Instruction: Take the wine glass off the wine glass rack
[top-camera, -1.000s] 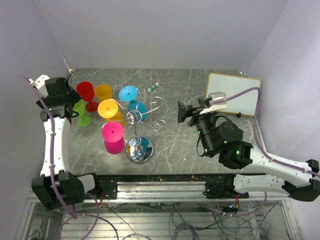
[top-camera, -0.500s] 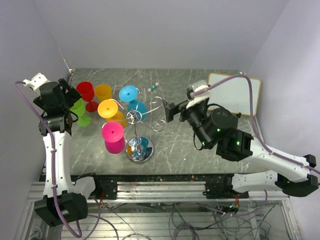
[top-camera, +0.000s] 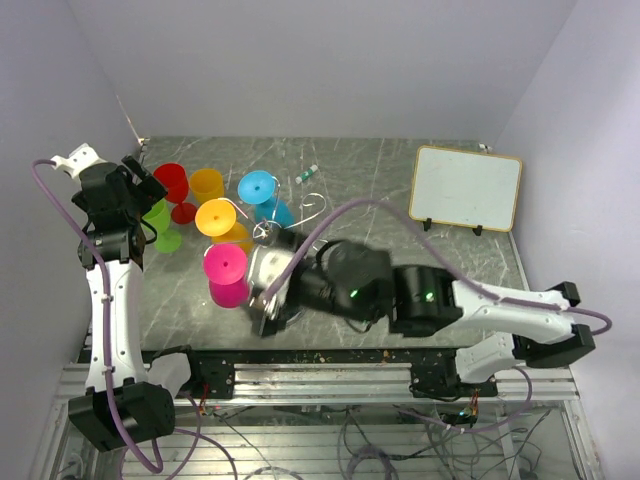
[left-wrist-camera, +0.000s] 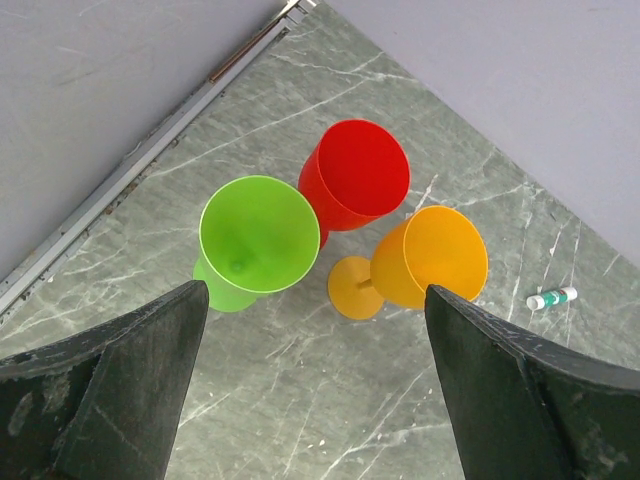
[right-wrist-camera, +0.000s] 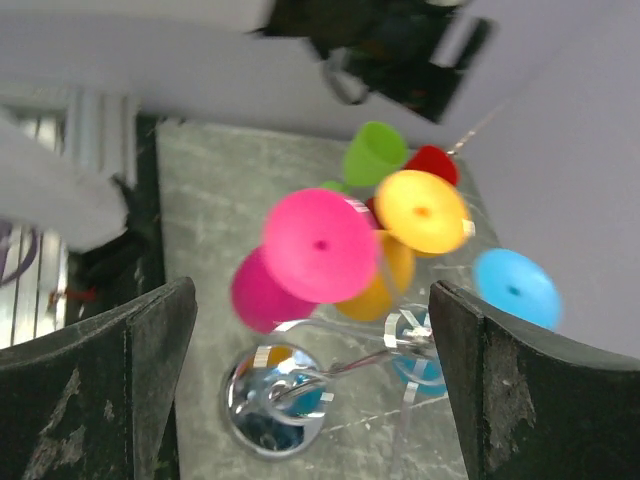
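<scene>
Chrome wine glass rack (right-wrist-camera: 272, 398) is standing on the table (top-camera: 360, 180), pink wine glass (right-wrist-camera: 318, 245), yellow glass (right-wrist-camera: 422, 212) and blue glass (right-wrist-camera: 513, 288) hanging inverted from it; right gripper (right-wrist-camera: 312, 288) is hovering beside it, jaws wide, empty; left gripper (left-wrist-camera: 315, 288) is gaping wide too

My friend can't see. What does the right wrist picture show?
A pink glass, a yellow glass and a blue glass hang upside down on a shiny rack, framed by the open right pincer. A green glass and a red glass stand behind them on the table.
</scene>
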